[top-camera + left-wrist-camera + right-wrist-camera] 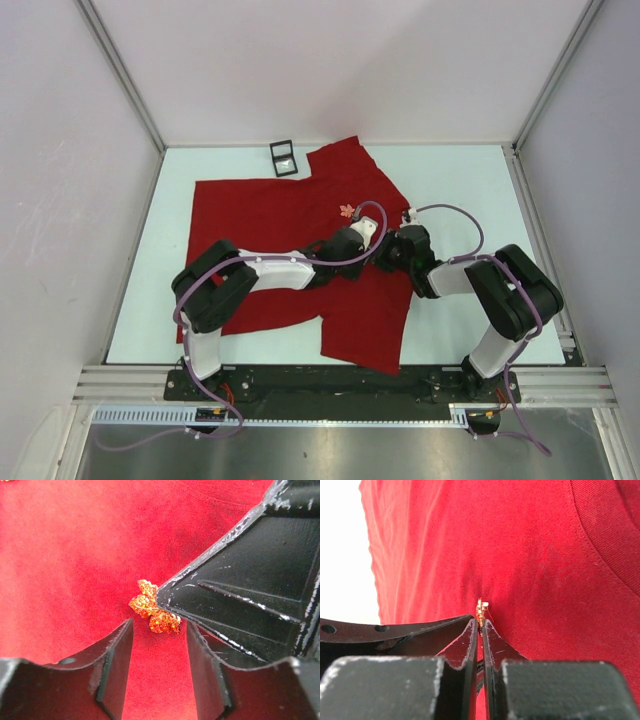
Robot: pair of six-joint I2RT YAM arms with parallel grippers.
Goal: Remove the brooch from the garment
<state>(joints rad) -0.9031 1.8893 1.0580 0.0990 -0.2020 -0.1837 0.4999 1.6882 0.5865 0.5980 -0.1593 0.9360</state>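
a: jaws, entry one: our right jaws clamp the brooch [152,607] edgewise, for pulling it free.
b: entry two: our left jaws, apart, wait just beside it on the garment [260,215], likely to pin cloth.

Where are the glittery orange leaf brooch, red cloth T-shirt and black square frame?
glittery orange leaf brooch [147,607]: left wrist, centre
red cloth T-shirt [250,215]: top external, bare cloth
black square frame [283,158]: top external, middle

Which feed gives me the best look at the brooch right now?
Left wrist: the brooch faces the camera, a glittery orange leaf on the red garment, one side covered. Right wrist sees it edge-on at the right gripper's pinched tips. Top external shows only a tiny speck.
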